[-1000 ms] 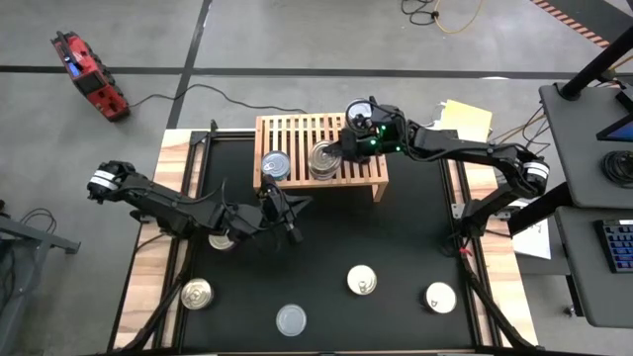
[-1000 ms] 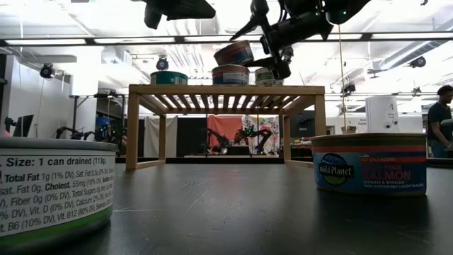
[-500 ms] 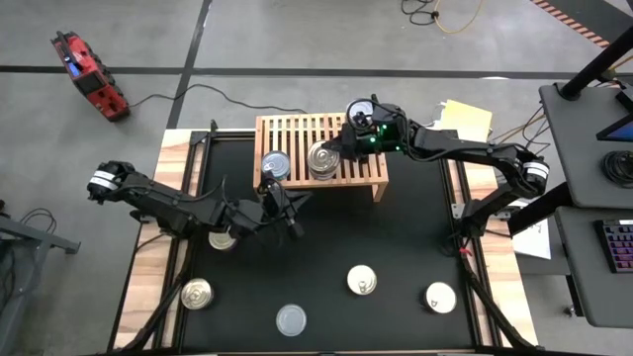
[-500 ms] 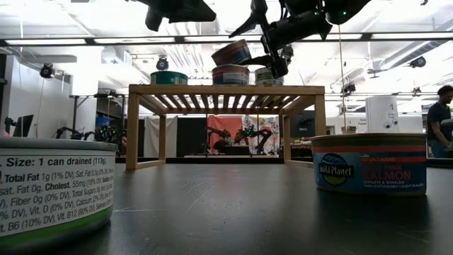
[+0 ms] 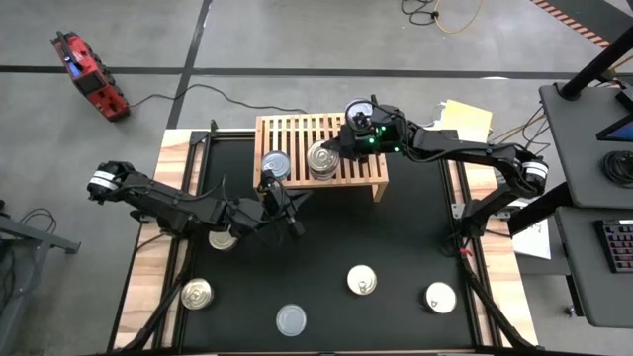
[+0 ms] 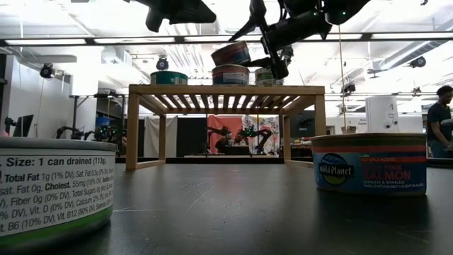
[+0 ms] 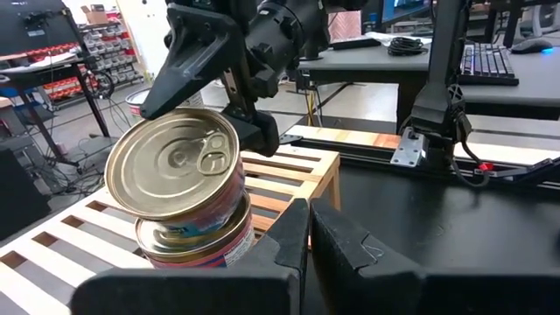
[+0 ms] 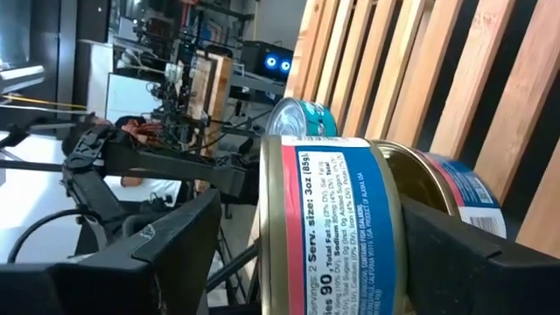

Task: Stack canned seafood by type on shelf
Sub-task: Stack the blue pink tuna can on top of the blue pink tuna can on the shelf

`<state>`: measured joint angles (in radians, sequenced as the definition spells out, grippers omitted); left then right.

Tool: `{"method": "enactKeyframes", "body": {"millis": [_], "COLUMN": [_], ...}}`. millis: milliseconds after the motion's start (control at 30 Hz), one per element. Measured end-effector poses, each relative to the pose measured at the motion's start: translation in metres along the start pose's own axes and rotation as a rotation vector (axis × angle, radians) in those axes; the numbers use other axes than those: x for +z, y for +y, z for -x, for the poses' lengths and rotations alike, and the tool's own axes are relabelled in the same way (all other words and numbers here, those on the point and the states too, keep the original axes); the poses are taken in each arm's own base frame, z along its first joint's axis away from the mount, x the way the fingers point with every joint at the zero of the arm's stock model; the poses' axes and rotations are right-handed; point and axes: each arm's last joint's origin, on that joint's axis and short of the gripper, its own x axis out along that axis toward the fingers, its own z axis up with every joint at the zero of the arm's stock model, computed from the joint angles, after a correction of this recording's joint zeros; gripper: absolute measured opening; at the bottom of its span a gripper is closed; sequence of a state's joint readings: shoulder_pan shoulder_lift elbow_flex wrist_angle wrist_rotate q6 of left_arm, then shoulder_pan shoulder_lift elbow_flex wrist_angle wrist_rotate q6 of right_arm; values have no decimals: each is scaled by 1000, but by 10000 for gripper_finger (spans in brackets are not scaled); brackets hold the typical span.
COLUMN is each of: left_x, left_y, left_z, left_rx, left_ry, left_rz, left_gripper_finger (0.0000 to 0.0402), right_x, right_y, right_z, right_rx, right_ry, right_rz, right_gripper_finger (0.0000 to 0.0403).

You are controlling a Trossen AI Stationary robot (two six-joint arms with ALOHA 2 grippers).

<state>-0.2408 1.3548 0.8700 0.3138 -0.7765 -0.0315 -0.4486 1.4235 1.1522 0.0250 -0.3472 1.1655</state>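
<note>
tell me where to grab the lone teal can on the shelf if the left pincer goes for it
Grip the teal can across its short round side wall, coming straight down from above. It stands upright on the shelf, lid up, apart from the stacked cans beside it, so both sides look free. The left pincer sits shut just in front of the shelf; it would need to open first.

Both arms are matte black, built of slim jointed links with rounded housings at the joints. The left arm (image 5: 163,203) carries a white-and-grey band at its outer end, nearest the tabletop (image 5: 396,247) edge; the right arm (image 5: 465,150) has a similar pale band at its far joint. Small green lights glow on the right arm's wrist housing (just behind the right gripper (image 5: 336,148)). The left gripper (image 7: 308,229) has two angular black fingers with flat, faceted faces. The right gripper's fingers (image 8: 175,241) are broad, dark and smooth.
</note>
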Motion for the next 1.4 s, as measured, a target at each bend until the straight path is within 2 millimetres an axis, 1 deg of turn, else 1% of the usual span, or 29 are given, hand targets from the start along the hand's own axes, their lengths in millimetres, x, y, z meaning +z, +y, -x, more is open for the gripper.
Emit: {"method": "enactKeyframes", "body": {"millis": [133,567,700,833,1100,1233,1400], "left_x": [0,0,0,0,0,0,-1], "left_y": [0,8,10,10,10,10,11], "left_z": [0,-7,-8,-8,-8,-9,-9], "left_rx": [2,35,43,42,42,45,46], "left_ry": [0,3,4,4,5,5,11], "left_rz": [0,4,4,5,4,4,-1], "left_gripper_finger": [0,0,0,0,0,0,0], "right_x": [-1,-8,-7,-10,-10,-9,-15], "right_y": [-1,1,1,1,0,-1,-1], "right_z": [-1,-3,-3,-4,-4,-5,-6], "right_rx": [-16,-22,-31,-43,-52,-65,-84], "right_ry": [-6,-8,-25,-13,-11,-28,-3], "right_rz": [11,66,88,138,166,211,284], "right_gripper_finger": [299,279,281,287,292,288,280]}}
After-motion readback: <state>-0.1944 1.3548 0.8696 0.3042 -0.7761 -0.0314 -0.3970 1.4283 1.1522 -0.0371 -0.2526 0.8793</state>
